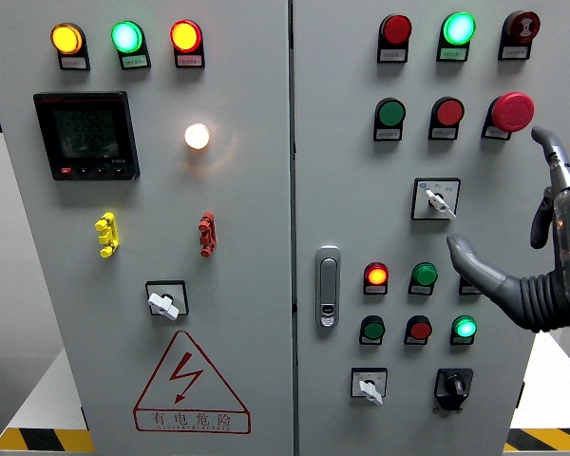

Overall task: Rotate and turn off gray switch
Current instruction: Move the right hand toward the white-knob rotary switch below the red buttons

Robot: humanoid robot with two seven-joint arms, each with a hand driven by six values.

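1. The right hand [537, 237] comes in from the right edge, in front of the right cabinet door [408, 399]. Its dark gray fingers [551, 152] are spread apart and hold nothing: one points up beside the red mushroom button [511, 111], another reaches left, stopping short of the green button [424, 275].
2. The gray switch [437, 200], a rotary selector on a square black-framed plate, sits on the right door just left of the hand and above the outstretched finger. Its knob points down to the right. The hand is near it but not touching.
3. Lower on that door are a second gray selector [369, 388] and a black knob [452, 384].
4. A lit red lamp [377, 275] and a lit green lamp [465, 328] glow below the switch.
5. A metal door handle [328, 287] is at the door's left edge.
6. On the left door [256, 380] are a digital meter [85, 135], a glowing white lamp [197, 136], another gray selector [165, 302] and a red triangular warning sign [191, 385].
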